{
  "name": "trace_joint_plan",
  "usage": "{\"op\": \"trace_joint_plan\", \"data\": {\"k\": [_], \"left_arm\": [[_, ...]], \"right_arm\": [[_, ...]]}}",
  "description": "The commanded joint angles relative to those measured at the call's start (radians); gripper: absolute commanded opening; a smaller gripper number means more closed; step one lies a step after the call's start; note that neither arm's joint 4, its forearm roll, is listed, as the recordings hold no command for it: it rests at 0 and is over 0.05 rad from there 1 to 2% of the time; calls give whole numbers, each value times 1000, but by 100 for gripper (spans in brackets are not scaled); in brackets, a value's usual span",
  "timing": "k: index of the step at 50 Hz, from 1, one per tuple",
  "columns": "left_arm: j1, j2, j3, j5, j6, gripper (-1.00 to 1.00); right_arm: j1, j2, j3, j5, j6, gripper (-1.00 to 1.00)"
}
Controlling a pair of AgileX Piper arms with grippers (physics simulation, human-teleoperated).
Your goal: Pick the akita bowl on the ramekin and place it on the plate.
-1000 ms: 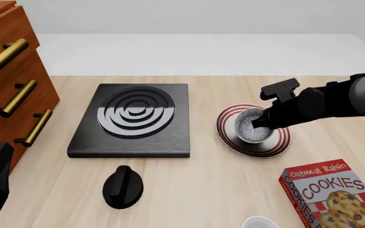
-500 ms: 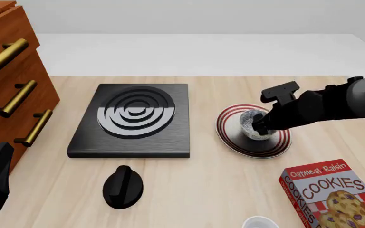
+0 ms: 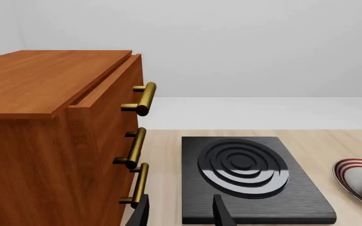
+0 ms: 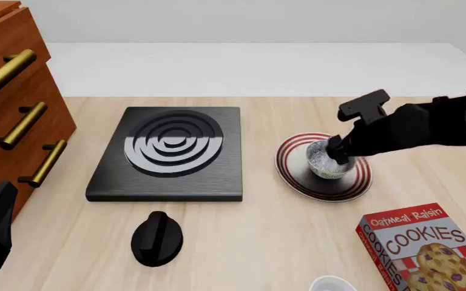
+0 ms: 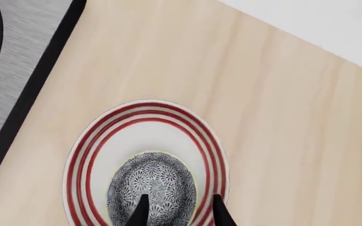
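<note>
I see the akita bowl point(image 4: 325, 161) sitting inside the plate point(image 4: 298, 177) toward the tabletop's right edge, my right tool point(image 4: 337, 150) directly above with fingers narrowly apart straddling its rim, so I judge lifting straight up clears it.

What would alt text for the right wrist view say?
The akita bowl sits upright on the plate, with the right gripper open astride its near rim. Pale wooden table surrounds the plate; a dark stove slab fills one corner.

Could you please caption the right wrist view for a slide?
Open right gripper straddles the akita bowl's rim on the plate.
</note>
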State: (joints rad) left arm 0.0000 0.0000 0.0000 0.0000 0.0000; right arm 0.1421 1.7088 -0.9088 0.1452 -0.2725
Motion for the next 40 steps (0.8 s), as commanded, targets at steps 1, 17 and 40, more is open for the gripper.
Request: {"op": "trace_joint_plan", "data": {"k": [1,17,40], "left_arm": [[0,0,0,0,0,100],[0,0,0,0,0,100],[0,0,0,0,0,100]], "right_arm": [[15,-83,5,23,-25,100],[19,-209,84,-48,-55,100],[75,-415,276,-242,75,100]]}}
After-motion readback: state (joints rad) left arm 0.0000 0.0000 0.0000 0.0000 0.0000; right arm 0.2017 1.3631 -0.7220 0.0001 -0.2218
